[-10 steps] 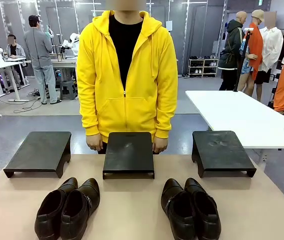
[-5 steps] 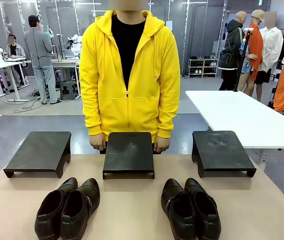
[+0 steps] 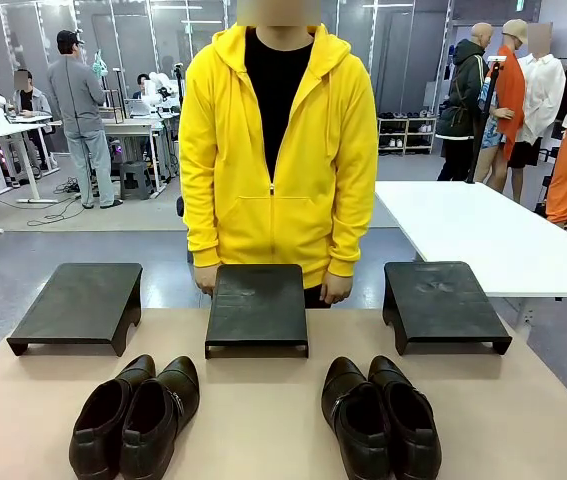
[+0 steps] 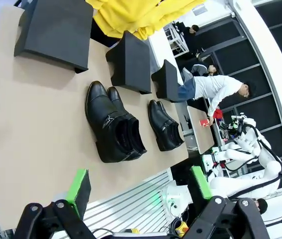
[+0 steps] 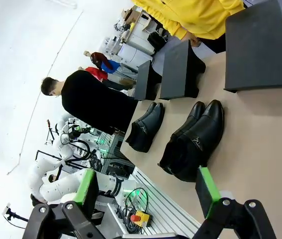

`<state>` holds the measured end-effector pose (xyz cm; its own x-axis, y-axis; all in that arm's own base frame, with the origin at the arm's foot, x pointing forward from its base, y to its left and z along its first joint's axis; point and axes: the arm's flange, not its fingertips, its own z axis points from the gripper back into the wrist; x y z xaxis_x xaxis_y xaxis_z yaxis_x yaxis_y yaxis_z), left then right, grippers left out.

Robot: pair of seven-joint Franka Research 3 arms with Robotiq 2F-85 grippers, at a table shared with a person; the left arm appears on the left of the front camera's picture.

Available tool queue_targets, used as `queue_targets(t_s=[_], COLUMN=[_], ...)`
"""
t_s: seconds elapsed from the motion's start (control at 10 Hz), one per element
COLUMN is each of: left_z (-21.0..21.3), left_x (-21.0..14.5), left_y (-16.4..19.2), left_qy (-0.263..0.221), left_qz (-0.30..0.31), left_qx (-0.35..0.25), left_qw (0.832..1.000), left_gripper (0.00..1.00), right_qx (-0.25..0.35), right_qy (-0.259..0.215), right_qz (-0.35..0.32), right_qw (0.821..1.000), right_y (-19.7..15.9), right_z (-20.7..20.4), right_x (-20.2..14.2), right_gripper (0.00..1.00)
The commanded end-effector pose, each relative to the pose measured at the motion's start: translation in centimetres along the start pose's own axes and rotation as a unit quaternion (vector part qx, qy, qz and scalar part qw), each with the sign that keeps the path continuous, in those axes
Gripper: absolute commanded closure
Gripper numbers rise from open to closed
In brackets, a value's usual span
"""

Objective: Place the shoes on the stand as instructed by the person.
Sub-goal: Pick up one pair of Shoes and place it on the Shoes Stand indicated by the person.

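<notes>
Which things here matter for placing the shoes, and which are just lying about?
Job: left pair of glossy dark leather shoes; right pair of glossy dark leather shoes; left low black stand; middle low black stand; right low black stand; person in yellow hoodie.
Lying about: white table on the right; background shelf rack.

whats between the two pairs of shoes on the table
Nothing. In the front view the tabletop is bare between the left pair and the right pair.
</notes>
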<state>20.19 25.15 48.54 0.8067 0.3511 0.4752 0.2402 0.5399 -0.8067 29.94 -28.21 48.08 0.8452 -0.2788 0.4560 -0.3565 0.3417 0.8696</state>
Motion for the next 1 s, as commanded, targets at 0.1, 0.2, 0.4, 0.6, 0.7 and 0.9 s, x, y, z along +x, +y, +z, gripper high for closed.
queue_targets(t_s=[0.1, 0.2, 0.4, 0.6, 0.7, 0.9], left_z=[0.14, 0.14, 0.14, 0.14, 0.14, 0.14], left_x=[0.07, 0.07, 0.07, 0.07, 0.07, 0.07], left_y=[-0.14, -0.14, -0.14, -0.14, -0.14, -0.14], left_qy=[-0.003, -0.003, -0.003, -0.003, -0.003, -0.003], left_qz=[-0.01, -0.01, -0.01, -0.01, -0.01, -0.01], left_qx=[-0.011, -0.011, -0.011, -0.011, -0.011, -0.011], left_qw=[1.0, 1.0, 1.0, 1.0, 1.0, 1.0], left_gripper=[0.0, 0.0, 0.0, 0.0, 0.0, 0.0], right_qx=[0.004, 0.004, 0.004, 0.004, 0.004, 0.004], right_qy=[-0.001, -0.001, -0.001, -0.001, -0.001, -0.001], right_qz=[0.006, 0.006, 0.006, 0.006, 0.006, 0.006], right_qw=[1.0, 1.0, 1.0, 1.0, 1.0, 1.0], right_y=[0.36, 0.36, 0.36, 0.36, 0.36, 0.36], right_z=[0.09, 0.09, 0.09, 0.09, 0.09, 0.09], right_x=[-0.02, -0.02, -0.02, -0.02, -0.02, -0.02], right_gripper=[0.0, 0.0, 0.0, 0.0, 0.0, 0.0])
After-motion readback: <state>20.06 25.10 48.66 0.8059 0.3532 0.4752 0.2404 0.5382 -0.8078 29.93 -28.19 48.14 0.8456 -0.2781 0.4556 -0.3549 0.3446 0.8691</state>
